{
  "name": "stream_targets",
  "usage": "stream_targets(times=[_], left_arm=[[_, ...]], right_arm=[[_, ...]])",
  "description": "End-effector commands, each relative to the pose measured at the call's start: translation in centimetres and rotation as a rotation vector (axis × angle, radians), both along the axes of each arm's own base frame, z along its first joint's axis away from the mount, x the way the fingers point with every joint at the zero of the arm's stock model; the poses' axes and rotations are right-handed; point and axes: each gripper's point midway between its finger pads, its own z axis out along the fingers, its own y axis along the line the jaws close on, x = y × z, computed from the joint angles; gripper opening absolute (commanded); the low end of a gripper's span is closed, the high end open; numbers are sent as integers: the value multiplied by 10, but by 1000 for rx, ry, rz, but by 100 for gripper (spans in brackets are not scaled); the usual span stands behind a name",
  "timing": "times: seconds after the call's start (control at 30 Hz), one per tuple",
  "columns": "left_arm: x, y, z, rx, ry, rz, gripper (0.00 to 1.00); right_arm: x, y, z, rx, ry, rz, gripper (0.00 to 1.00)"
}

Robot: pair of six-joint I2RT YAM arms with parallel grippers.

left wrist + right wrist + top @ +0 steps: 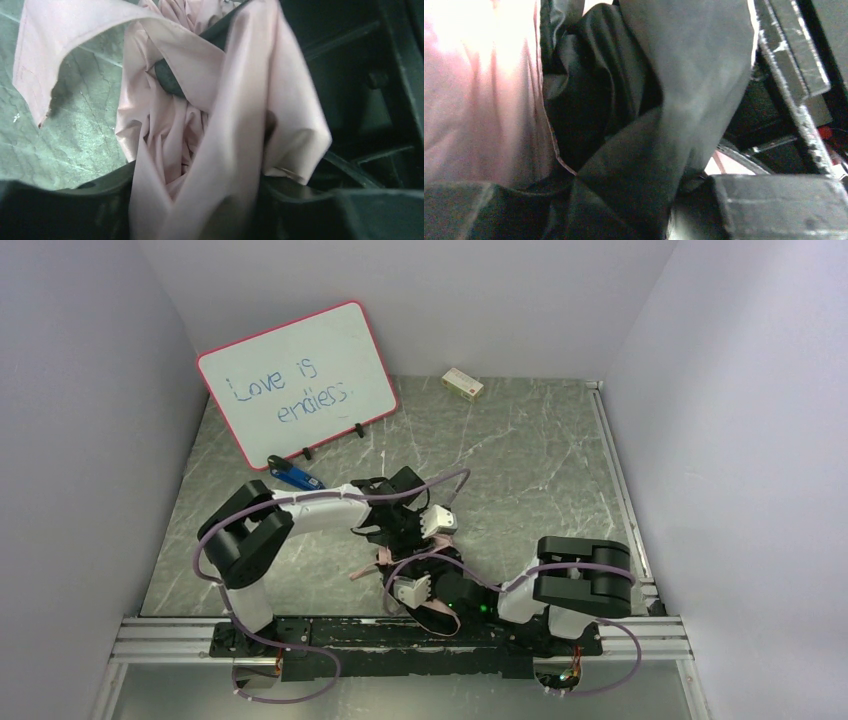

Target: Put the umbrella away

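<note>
Marbled tabletop [540,460] beneath umbrella [200,125], pale walls [80,390]

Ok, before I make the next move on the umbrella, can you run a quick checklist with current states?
1. Right gripper holding the umbrella: ok, its black side is bunched between the jaws.
2. Left gripper pinching the pink canopy: cannot tell; fabric lies between the jaws, but the pinch is unclear.
3. Canopy gathered: not ok, a loose flap sticks out.
4. Handle and strap located: cannot tell, neither shows clearly.
5. Whiteboard away from the umbrella: ok, it stands at the rear.
</note>
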Motion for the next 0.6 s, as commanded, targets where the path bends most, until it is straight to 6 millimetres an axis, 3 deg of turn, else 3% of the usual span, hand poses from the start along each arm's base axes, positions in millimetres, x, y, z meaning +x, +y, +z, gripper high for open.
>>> stream_targets(times=[0.0, 0.07, 0.2, 0.57], left_arm=[[-58, 28, -44, 172, 182, -94, 47], [-56, 28, -45, 186, 171, -95, 40], [-45, 31, -46, 211, 111, -80, 35], [-4, 36, -38, 217, -106, -25, 25]], right_arm=[[11, -2, 21, 52, -27, -65, 36], [7, 0, 24, 62, 8, -45, 50], [-10, 2, 25, 56, 134, 23, 61], [-47, -13, 53, 57, 339, 120, 64]])
